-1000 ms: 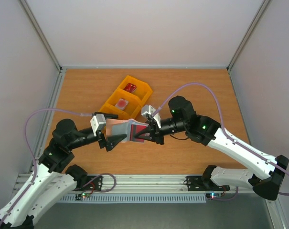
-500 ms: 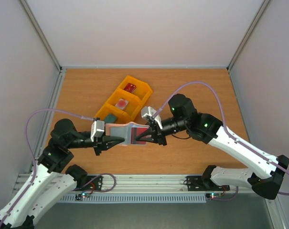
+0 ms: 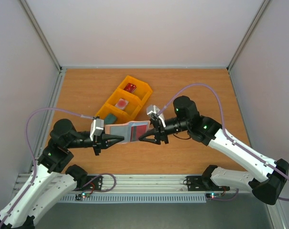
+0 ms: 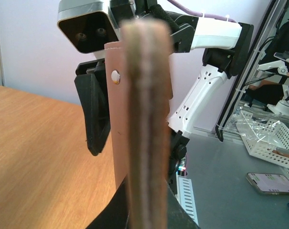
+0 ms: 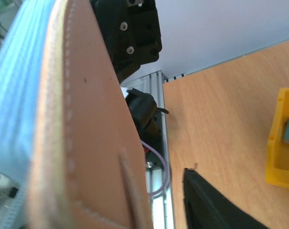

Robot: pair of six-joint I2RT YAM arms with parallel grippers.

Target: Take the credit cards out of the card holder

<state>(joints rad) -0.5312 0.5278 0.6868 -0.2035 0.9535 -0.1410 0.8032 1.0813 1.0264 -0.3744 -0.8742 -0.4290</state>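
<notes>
The card holder (image 3: pixel 126 131) hangs above the table between the two arms, taupe outside with a pale blue inner edge (image 5: pixel 15 95). My left gripper (image 3: pixel 111 140) is shut on its left end, and the holder stands edge-on (image 4: pixel 146 119) between the dark fingers (image 4: pixel 108 210). A dark red card (image 3: pixel 141 129) shows on its right panel. My right gripper (image 3: pixel 147 137) is open at the holder's right end, and one finger (image 5: pixel 211 205) stands apart from the leather. A teal card (image 3: pixel 111 117) and a whitish-pink card with a red blotch (image 3: pixel 121 103) lie in the tray.
A yellow three-compartment tray (image 3: pixel 143 91) sits on the wooden table behind the holder, with a small red item (image 3: pixel 130 87) in its far compartment. In the right wrist view, the tray's corner (image 5: pixel 278 157) is at the right edge. Grey walls enclose the table.
My left gripper has closed on the holder's left end. The right gripper has opened off the right end and drawn back slightly to the right.
</notes>
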